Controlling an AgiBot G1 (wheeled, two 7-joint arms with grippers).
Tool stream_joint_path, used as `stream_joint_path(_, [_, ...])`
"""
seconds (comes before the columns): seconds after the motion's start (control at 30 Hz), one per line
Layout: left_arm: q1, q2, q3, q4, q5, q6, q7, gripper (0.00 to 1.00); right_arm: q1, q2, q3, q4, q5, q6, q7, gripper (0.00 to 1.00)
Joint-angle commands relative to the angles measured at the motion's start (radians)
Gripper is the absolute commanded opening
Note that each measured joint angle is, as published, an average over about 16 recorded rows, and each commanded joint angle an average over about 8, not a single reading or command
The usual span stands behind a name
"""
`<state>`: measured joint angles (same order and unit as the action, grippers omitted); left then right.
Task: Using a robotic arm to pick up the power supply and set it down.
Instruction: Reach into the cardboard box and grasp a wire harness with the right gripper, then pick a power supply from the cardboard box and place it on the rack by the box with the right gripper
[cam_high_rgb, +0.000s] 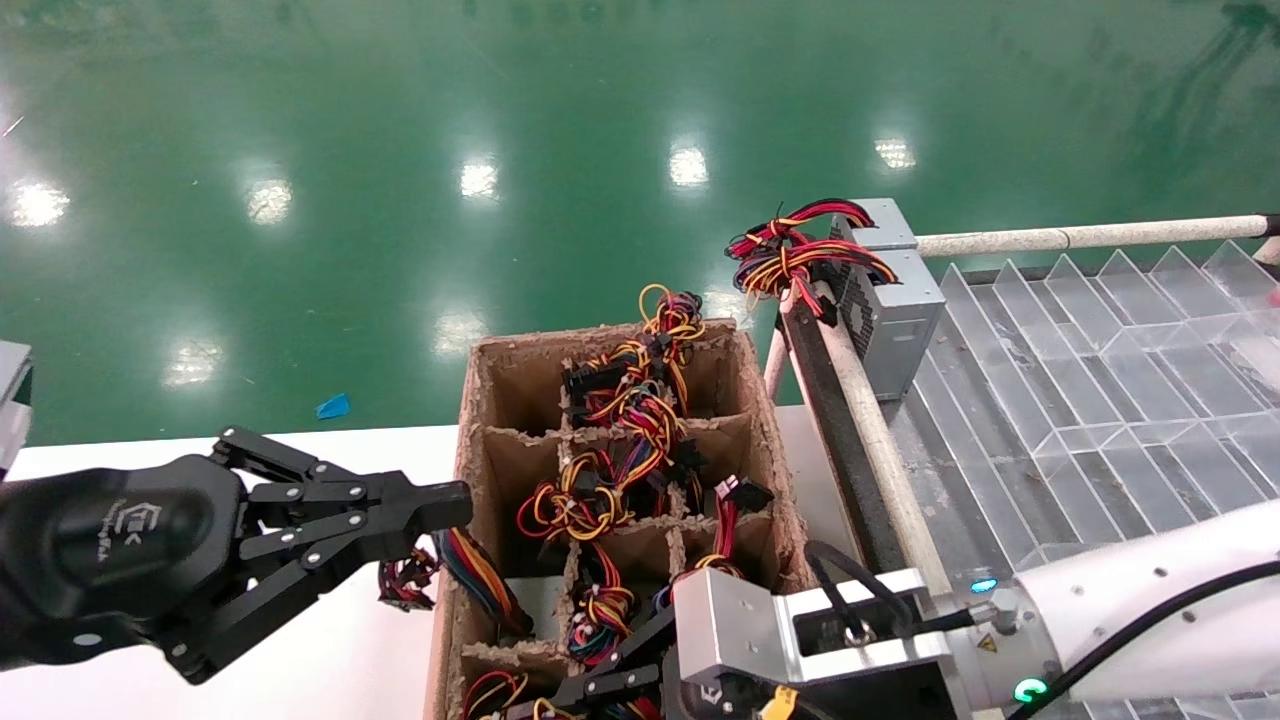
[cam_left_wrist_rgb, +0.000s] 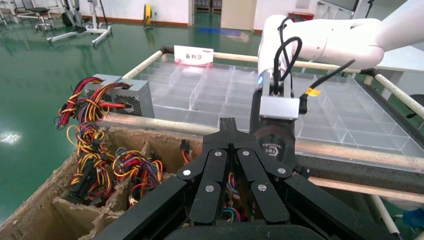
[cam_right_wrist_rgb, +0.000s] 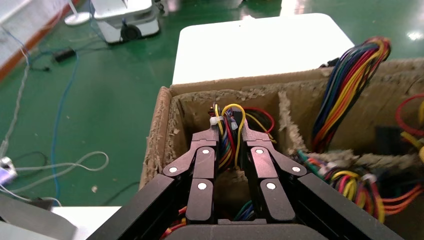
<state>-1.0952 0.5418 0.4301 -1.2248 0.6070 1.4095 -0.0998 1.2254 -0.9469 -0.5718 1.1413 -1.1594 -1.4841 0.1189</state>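
Right gripper (cam_right_wrist_rgb: 229, 142) is down in the cardboard box (cam_high_rgb: 480, 385), in a near corner cell, and its fingers (cam_right_wrist_rgb: 202, 165) are clamped on a wire bundle (cam_right_wrist_rgb: 229, 127) (yellow/red/black, w/ a white zip tie) that sticks up just past the fingertips. Can't see any metal body under it, so can't tell what the wires are attached to. Left gripper (cam_high_rgb: 445, 503) hangs over the white table (cam_high_rgb: 330, 650) just beside the box wall, fingers pressed together on nothing, tips pointing at the box. Two power supplies sit outside the box, well past the right fingers, on the corner of the clear divider tray (cam_high_rgb: 1090, 380), their wires draped over the rail (cam_high_rgb: 860, 400). Some other box cells are full of more wire bundles.
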Motion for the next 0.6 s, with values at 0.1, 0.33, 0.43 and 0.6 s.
stream_joint_path(0.1, [0.0, 0.0, 0.0, 0.0, 0.0, 0.0, 0.0, 0.0, 0.018, 0.011, 0.011, 0.032, 0.007, -0.007, -0.013, 0.0])
stream_joint_path(0.33, [0.0, 0.0, 0.0, 0.0, 0.0, 0.0, 0.0, 0.0, 0.05, 0.046, 0.056, 0.113, 0.074, -0.024, -0.011, 0.0])
stream_joint_path(0.43, [0.0, 0.0, 0.0, 0.0, 0.0, 0.0, 0.0, 0.0, 0.063, 0.062, 0.082, 0.137, 0.119, -0.025, 0.005, 0.0])
stream_joint_path(0.6, [0.0, 0.0, 0.0, 0.0, 0.0, 0.0, 0.0, 0.0, 0.095, 0.098, 0.129, 0.147, 0.215, -0.041, 0.048, 0.0])
